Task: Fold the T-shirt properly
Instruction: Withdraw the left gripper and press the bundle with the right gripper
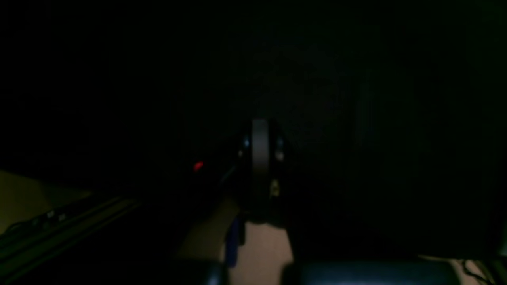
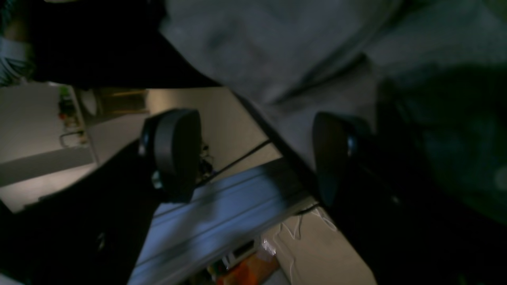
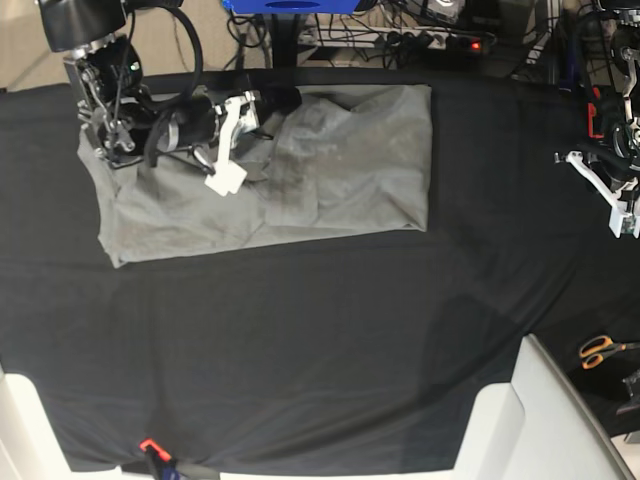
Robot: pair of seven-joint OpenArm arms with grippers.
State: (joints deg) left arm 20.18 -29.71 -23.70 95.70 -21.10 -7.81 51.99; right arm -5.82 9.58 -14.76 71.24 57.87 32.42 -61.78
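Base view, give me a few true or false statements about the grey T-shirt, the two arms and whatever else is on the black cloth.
1. The plain grey cotton T-shirt lies at the far side of the black table cloth. True.
2. The right gripper is clamped shut. False: the right wrist view shows its jaws apart, with nothing between them.
3. The left gripper hovers over the shirt. False: it is off to the side over bare cloth, shut and holding nothing.
4. Orange-handled scissors lie near the white corner piece. True.
5. The shirt is spread out with both sleeves showing. False: it is a folded rectangle.
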